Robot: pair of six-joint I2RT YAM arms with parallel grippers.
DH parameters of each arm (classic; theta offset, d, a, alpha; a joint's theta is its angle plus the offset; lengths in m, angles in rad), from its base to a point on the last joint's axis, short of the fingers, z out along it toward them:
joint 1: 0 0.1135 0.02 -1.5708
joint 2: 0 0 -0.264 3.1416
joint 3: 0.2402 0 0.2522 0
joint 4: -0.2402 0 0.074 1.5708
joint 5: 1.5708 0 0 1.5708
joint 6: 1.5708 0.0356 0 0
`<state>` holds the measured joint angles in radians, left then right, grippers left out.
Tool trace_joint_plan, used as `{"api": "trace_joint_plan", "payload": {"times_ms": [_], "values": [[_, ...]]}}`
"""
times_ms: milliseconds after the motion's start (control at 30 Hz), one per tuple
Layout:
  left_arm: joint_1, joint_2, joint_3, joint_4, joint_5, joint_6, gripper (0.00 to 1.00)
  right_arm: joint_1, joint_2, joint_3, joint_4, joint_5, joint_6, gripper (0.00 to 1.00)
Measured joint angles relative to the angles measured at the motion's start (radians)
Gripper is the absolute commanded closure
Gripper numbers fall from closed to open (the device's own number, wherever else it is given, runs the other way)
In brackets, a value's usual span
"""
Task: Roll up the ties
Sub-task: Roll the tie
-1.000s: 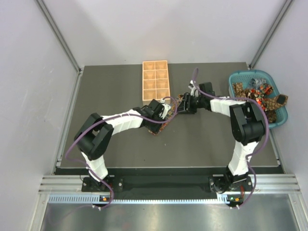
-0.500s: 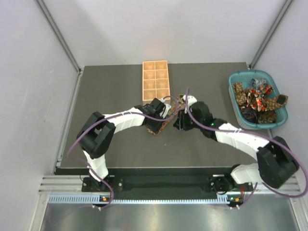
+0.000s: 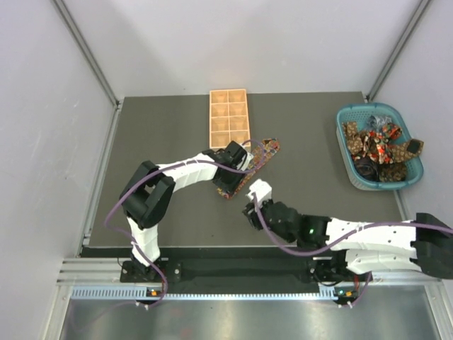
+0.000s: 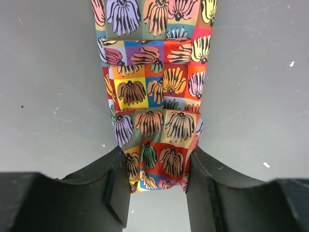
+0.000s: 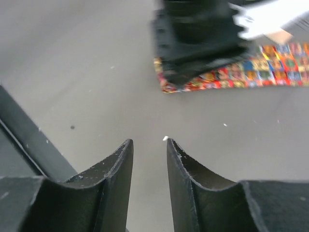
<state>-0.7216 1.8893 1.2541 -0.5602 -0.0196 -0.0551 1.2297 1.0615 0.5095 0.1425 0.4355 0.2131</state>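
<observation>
Pinching the flat, flower-printed fabric tie (image 4: pixel 154 121) is the left gripper (image 4: pixel 155 166); the right gripper (image 5: pixel 148 147) hangs narrow, empty.

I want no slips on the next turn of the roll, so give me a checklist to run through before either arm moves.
1. Left gripper holding the tie: ok, its end sits between both fingers, touching each.
2. Right gripper empty: ok, its fingers are slightly apart with nothing between.
3. Right gripper clear of the tie: ok, it is over bare table, apart from the fabric.
4. Rest of the tie flat: ok, it lies straight on the table toward the tray, not touching it.
5. How far the end is rolled: cannot tell, the left gripper covers it.
</observation>
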Motion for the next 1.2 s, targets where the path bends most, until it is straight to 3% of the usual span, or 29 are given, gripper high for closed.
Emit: {"api": "trace_joint_plan", "payload": {"times_ms": [167, 333, 800, 1033, 1200], "values": [[0.000, 0.034, 0.048, -0.055, 0.003, -0.002, 0.52, 0.159, 0.174, 0.103, -0.001, 0.138, -0.095, 0.63], [0.000, 0.070, 0.103, -0.116, 0.007, -0.002, 0.52, 0.218, 0.424, 0.288, -0.073, 0.233, -0.140, 0.60], [0.001, 0.189, 0.277, -0.304, 0.015, 0.006, 0.50, 0.146, 0.998, 0.864, -0.520, 0.398, -0.146, 0.52], [0.001, 0.265, 0.382, -0.425, 0.025, 0.016, 0.37, 0.076, 1.189, 1.110, -0.734, 0.507, -0.142, 0.47], [-0.003, 0.309, 0.443, -0.500, 0.025, 0.023, 0.30, 0.067, 1.232, 1.165, -0.789, 0.555, -0.166, 0.45]]}}
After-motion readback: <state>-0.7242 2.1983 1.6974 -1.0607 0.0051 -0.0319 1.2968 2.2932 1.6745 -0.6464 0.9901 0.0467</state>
